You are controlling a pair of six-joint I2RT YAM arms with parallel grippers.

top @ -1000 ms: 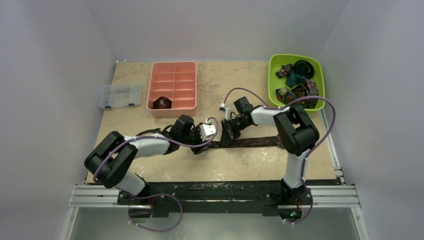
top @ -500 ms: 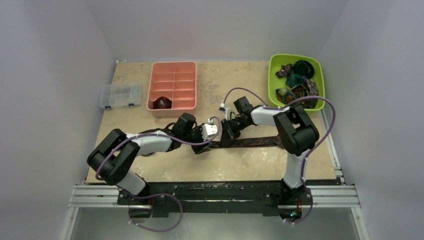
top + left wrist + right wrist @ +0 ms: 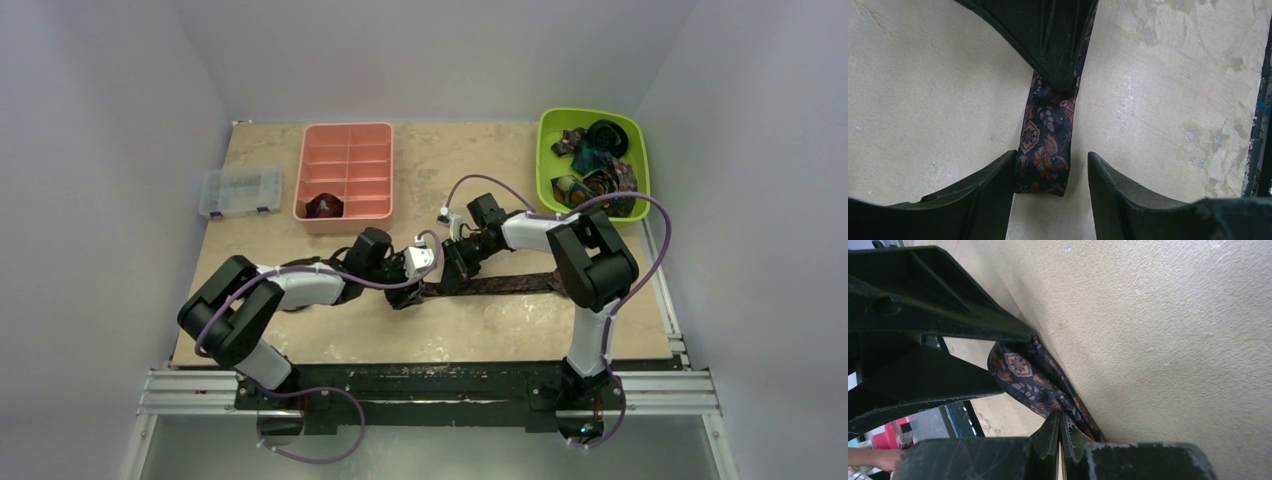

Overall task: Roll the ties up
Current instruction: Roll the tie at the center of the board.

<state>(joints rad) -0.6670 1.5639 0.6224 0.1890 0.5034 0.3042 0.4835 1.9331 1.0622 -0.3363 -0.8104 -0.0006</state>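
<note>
While the dark floral tie (image 3: 1045,150) lies flat across the middle of the table (image 3: 480,170), my right claw (image 3: 1060,422) is pinched closed on it near its left end; my left claw (image 3: 1050,160) is spread wide astride that end, gripping nothing.

The tie (image 3: 1046,145) is patterned woven cloth with a faint sheen. The left fingers (image 3: 979,200) and right fingers (image 3: 998,457) are matt black plastic, scuffed with fine scratches. The table (image 3: 480,330) is mottled beige, matt and grainy, like stone. The pink tray (image 3: 347,127) and green bin (image 3: 590,113) are smooth plastic; the left box (image 3: 240,192) is clear plastic. The near rail (image 3: 660,398) is bare metal.
</note>
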